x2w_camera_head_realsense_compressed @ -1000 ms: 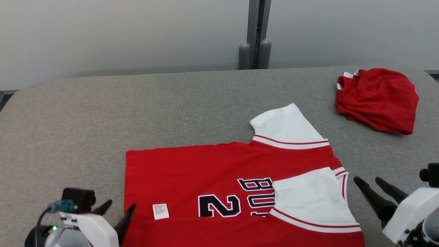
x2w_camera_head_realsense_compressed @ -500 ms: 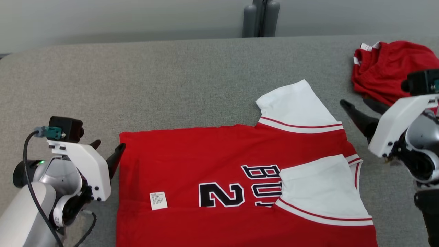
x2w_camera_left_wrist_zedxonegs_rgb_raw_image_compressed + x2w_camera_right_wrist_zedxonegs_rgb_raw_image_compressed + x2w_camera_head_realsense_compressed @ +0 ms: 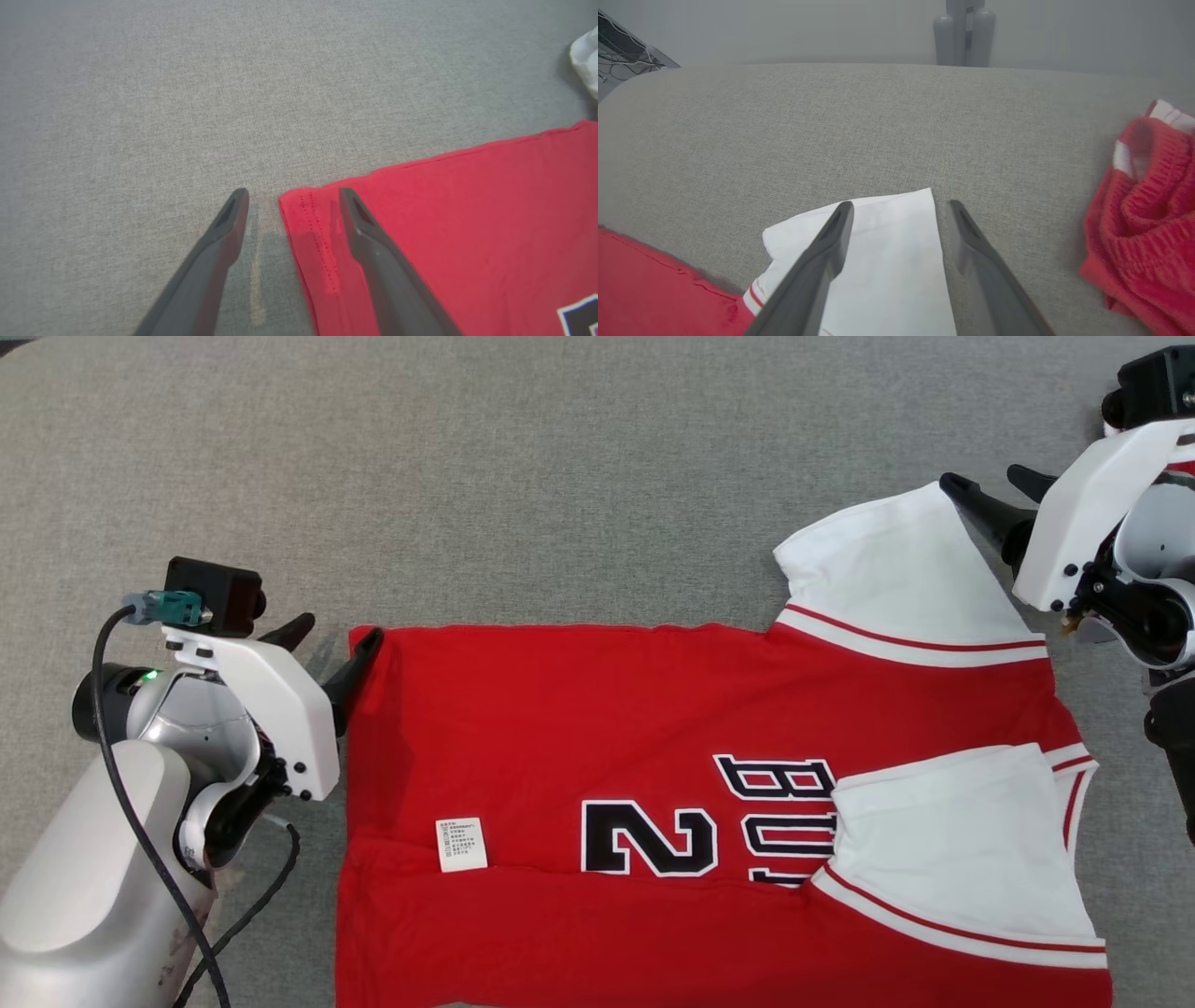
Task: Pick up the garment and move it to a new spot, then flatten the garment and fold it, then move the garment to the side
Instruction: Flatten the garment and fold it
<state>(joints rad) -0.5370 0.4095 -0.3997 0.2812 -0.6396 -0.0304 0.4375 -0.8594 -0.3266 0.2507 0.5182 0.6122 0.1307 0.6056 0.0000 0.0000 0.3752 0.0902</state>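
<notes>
A: Found the shirt (image 3: 607,728) where?

B: Spread flat, printed side up, with the grey table (image 3: 560,476) under all of it. Saw one white sleeve (image 3: 952,831) already folded in over the letters. Saw the other sleeve (image 3: 896,569) sticking out from the shirt's far edge.

A: And the left gripper (image 3: 338,627)?

B: Placed at the shirt's far hem corner (image 3: 299,210), fingers apart and clamped on nothing. Held one finger over the red cloth and one just off the shirt, probably so as to pinch that corner between them. Could not tell whether touching the cloth.

A: Same for the right gripper (image 3: 982,476)?

B: Yes, spread open also, and empty, at the outer edge of the loose sleeve. Had one finger above the white cloth and one just beside it. Looked like preparation for a fold, with both far ends of the shirt taken together and brought toward its near edge.

A: Anything else near the shirt?

B: Noticed crumpled red shorts (image 3: 1134,224) beyond the loose sleeve, well apart from the shirt. Probably put there to stay out of the fold.
</notes>
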